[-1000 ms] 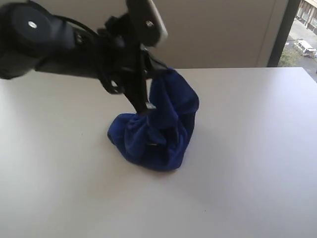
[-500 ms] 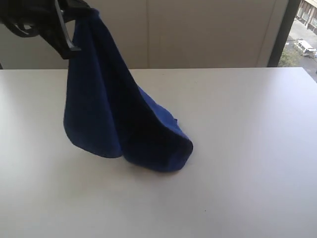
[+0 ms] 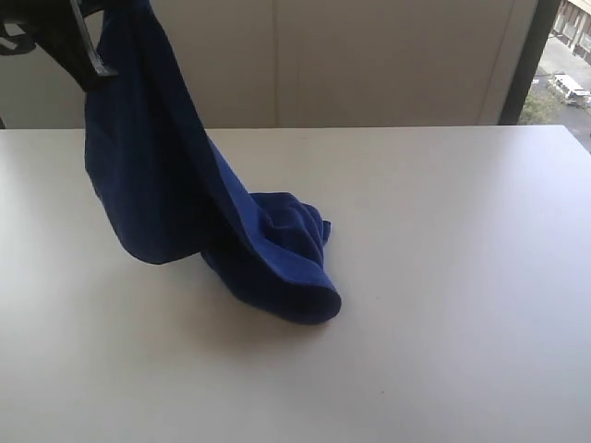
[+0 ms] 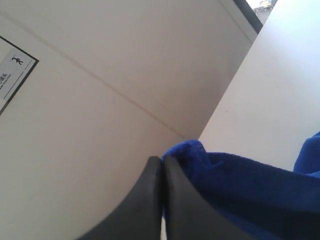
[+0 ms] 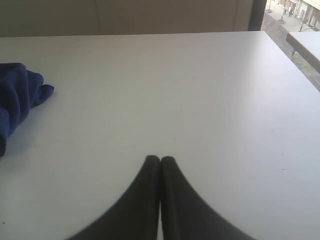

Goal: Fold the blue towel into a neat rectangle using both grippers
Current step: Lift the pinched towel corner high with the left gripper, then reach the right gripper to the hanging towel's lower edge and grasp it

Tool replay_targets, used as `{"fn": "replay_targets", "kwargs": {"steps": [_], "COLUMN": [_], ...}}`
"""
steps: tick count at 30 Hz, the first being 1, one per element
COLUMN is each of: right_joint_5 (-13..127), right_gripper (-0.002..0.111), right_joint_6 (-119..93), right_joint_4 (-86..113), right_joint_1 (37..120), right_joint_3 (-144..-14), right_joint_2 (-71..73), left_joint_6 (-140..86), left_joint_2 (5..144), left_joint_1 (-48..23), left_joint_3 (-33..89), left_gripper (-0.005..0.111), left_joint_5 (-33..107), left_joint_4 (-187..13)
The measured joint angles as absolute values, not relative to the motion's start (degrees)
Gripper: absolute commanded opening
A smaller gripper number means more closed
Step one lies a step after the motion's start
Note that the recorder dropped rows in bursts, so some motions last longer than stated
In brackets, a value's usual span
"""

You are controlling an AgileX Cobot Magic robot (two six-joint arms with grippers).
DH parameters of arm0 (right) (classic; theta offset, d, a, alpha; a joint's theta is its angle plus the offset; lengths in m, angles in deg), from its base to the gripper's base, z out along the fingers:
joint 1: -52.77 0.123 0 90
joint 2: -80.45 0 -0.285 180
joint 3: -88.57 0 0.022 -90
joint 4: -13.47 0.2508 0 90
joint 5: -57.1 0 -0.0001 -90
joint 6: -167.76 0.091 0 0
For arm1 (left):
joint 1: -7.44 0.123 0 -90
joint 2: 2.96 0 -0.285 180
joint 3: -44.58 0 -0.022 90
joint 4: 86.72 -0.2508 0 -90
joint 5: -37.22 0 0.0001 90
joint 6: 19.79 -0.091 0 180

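The blue towel (image 3: 175, 194) hangs from the upper left of the exterior view down to a crumpled heap on the white table (image 3: 443, 277). My left gripper (image 3: 92, 46) is high above the table's left side, shut on the towel's top edge. In the left wrist view the black fingers (image 4: 161, 162) are pressed together with blue cloth (image 4: 240, 185) bunched beside and behind them. My right gripper (image 5: 160, 161) is shut with nothing in it, low over bare table. The towel's heap (image 5: 17, 97) lies apart from it. The right arm does not show in the exterior view.
A pale wall (image 3: 369, 55) runs behind the table's far edge. A dark window frame (image 3: 526, 55) stands at the back right, with an outdoor scene beyond. The table's right edge (image 5: 300, 65) shows in the right wrist view.
My left gripper has lifted up and to the left with the towel's edge. The cloth has stretched from a bundle into a hanging sheet, and its lower end has slid slightly left.
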State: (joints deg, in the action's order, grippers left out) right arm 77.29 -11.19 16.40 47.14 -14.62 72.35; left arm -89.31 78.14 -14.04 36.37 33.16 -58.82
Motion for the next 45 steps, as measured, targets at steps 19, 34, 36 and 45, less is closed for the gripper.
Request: {"fn": "replay_targets", "kwargs": {"steps": [19, 34, 36, 45], "right_joint_5": [54.01, 102.98, 102.14, 100.11], "right_gripper": [0.000, 0.004, 0.015, 0.057], "right_joint_6": [-3.96, -76.49, -84.38, -116.36], "right_joint_4": [31.90, 66.96, 68.36, 78.36], "right_joint_1": [47.14, 47.69, 47.69, 51.24], "right_joint_3": [-14.34, -52.59, -55.06, -59.83], "right_joint_2": [68.36, 2.75, -2.30, -20.79], "left_joint_6": [-91.98, -91.98, -91.98, -91.98], "left_joint_2": [78.14, 78.12, 78.12, 78.12], "left_joint_1": [-14.04, -14.04, -14.04, -14.04], "left_joint_3": [36.37, 36.37, 36.37, 36.37], "left_gripper": [0.000, 0.000, 0.000, 0.000], "left_joint_5": [33.16, 30.46, 30.28, 30.29], "left_joint_4": [-59.44, -59.44, -59.44, -59.44]}}
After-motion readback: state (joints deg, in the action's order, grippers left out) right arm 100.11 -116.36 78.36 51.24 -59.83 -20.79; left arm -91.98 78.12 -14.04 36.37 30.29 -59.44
